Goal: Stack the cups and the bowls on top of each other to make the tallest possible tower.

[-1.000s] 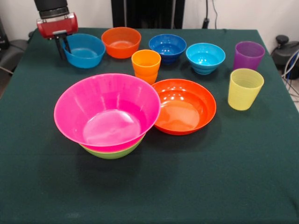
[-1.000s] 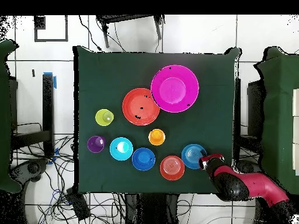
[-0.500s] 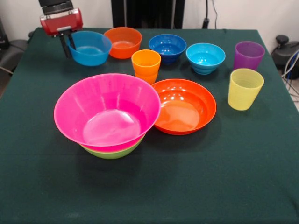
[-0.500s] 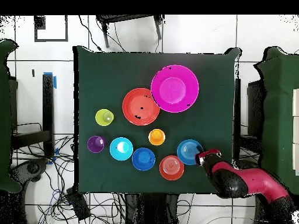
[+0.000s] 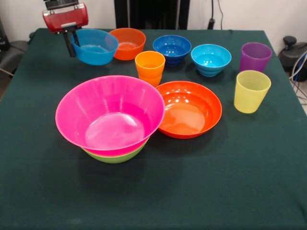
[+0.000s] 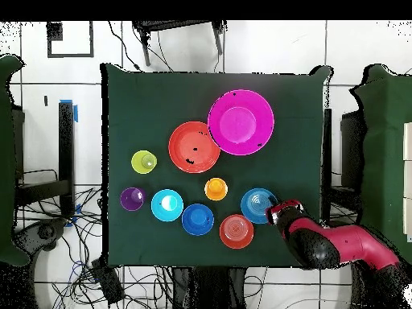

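Front view: the gripper (image 5: 73, 44) has its fingers pinched on the rim of the blue bowl (image 5: 97, 46), which hangs beside them, raised off the tabletop (image 5: 201, 191). Overhead view: the tower (image 6: 241, 121) lies well apart, diagonally across from the fingers, beyond the orange cup (image 6: 216, 189).

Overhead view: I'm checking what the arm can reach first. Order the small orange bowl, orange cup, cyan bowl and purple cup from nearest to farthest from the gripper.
From the gripper:
1. small orange bowl, just left of it, by the table's bottom edge.
2. orange cup, up and left.
3. cyan bowl, further left.
4. purple cup, far left.
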{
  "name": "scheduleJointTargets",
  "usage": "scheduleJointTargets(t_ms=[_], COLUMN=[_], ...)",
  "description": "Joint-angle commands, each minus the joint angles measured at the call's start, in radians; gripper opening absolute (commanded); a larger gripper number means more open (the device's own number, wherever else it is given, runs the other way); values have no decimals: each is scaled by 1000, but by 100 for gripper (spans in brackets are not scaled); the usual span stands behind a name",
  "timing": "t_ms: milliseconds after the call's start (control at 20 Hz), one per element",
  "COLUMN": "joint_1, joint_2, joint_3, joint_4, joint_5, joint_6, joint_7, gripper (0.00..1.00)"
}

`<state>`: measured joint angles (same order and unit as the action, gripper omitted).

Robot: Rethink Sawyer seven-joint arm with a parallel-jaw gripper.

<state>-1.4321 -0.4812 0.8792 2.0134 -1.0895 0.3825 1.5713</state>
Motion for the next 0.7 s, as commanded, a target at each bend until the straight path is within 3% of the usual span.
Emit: scheduleJointTargets(t_ms=[50, 400, 700], joint_1=[88, 136, 173], joint_2=[-42, -73, -168], joint_3=[28, 18, 5], joint_4=[26, 19, 67], joint_5=[30, 47, 91], joint_6=[15, 20, -3], joint_7=[-63, -52, 38], gripper=[0, 0, 0])
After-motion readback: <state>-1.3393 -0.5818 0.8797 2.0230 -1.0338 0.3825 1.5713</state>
